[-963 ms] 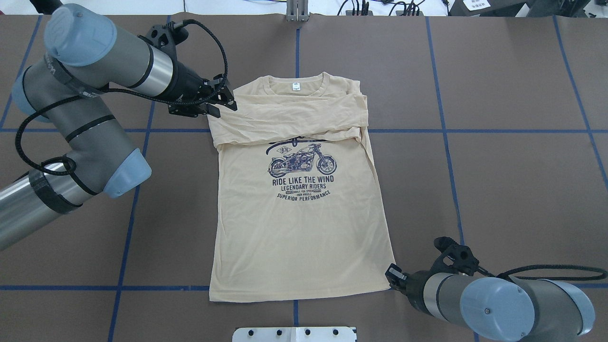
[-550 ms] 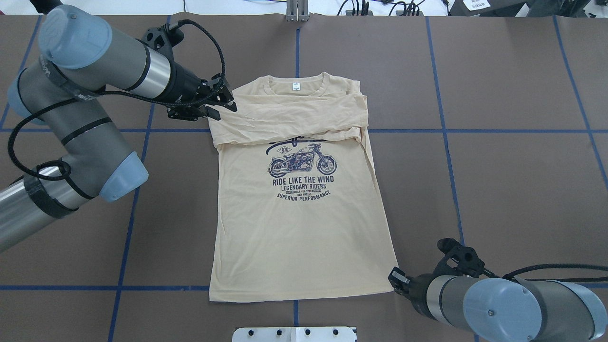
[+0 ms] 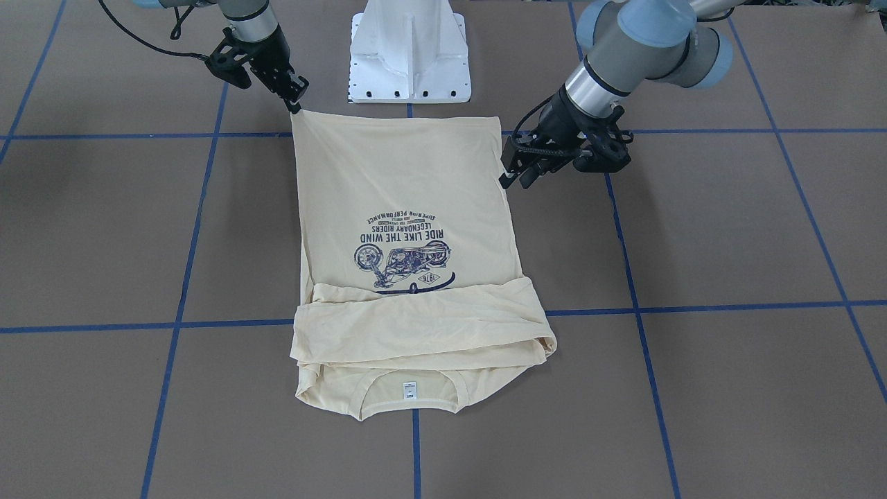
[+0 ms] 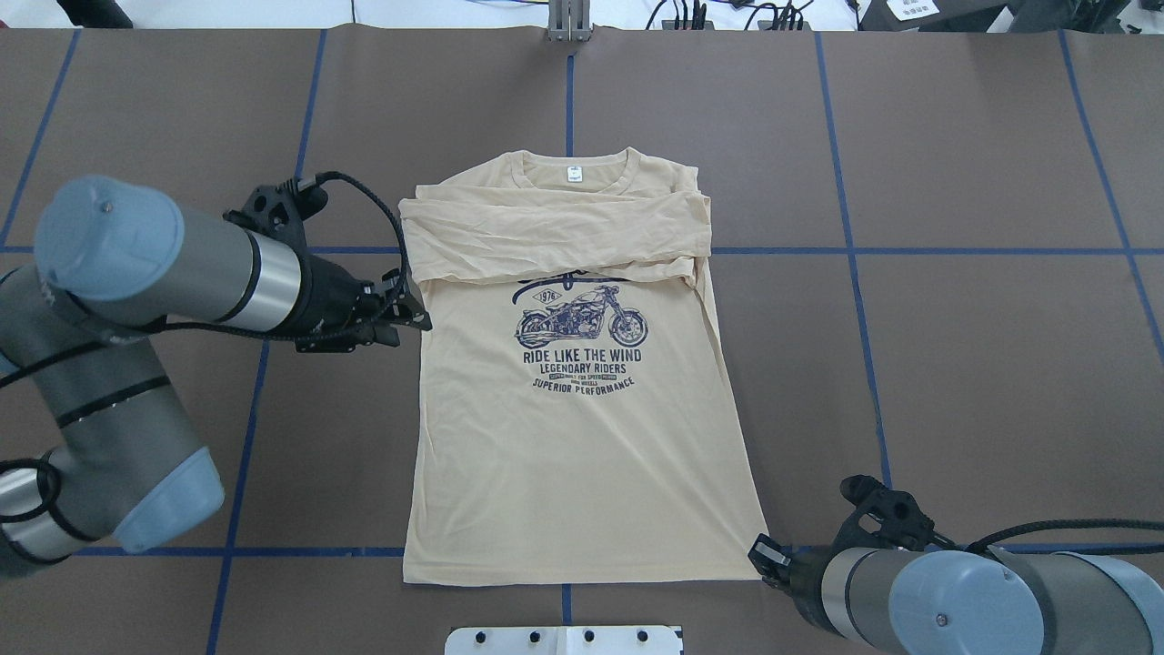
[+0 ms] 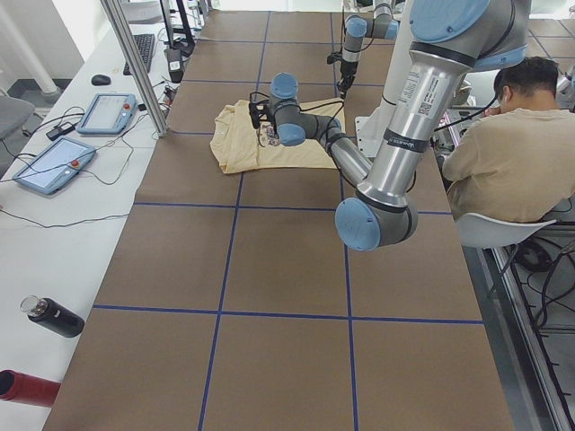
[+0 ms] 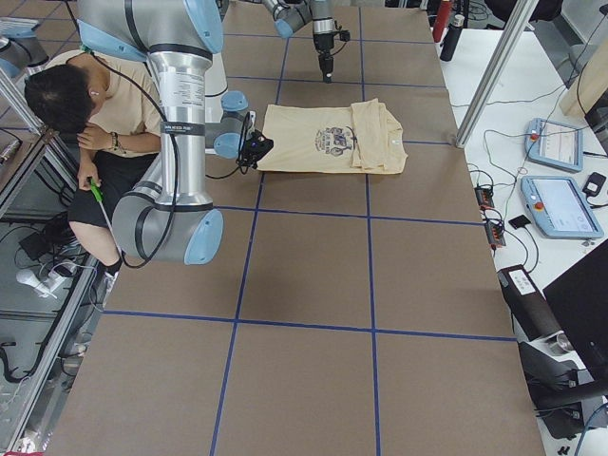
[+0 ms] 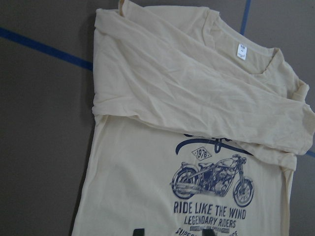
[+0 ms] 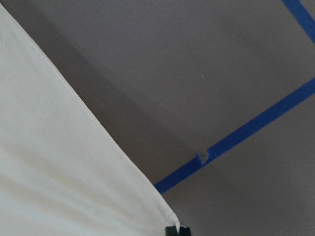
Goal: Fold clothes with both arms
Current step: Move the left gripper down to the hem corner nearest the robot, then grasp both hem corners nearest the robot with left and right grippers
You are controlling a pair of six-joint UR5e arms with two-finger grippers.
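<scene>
The cream-yellow shirt (image 4: 582,437) lies flat, print up, both sleeves folded across the chest, neck label (image 4: 573,173) at the far end; it also shows in the front view (image 3: 409,201). My left gripper (image 4: 420,320) (image 3: 516,174) hovers at the shirt's left edge beside the print, open and empty. Its wrist view shows the folded sleeves (image 7: 197,93) and the motorcycle print (image 7: 211,179). My right gripper (image 4: 757,552) (image 3: 296,105) is shut on the shirt's near right hem corner (image 8: 165,216), low on the table.
The white pedestal base (image 3: 409,48) stands just behind the hem. Blue tape lines (image 4: 909,250) grid the brown table. A seated person (image 5: 512,153) is beside the robot. Tablets (image 5: 108,112) and a bottle (image 5: 54,316) lie on the side bench.
My left gripper has left the shirt's far left shoulder and moved back along its left edge to the print's level. My right gripper drew the hem corner slightly nearer and outward.
</scene>
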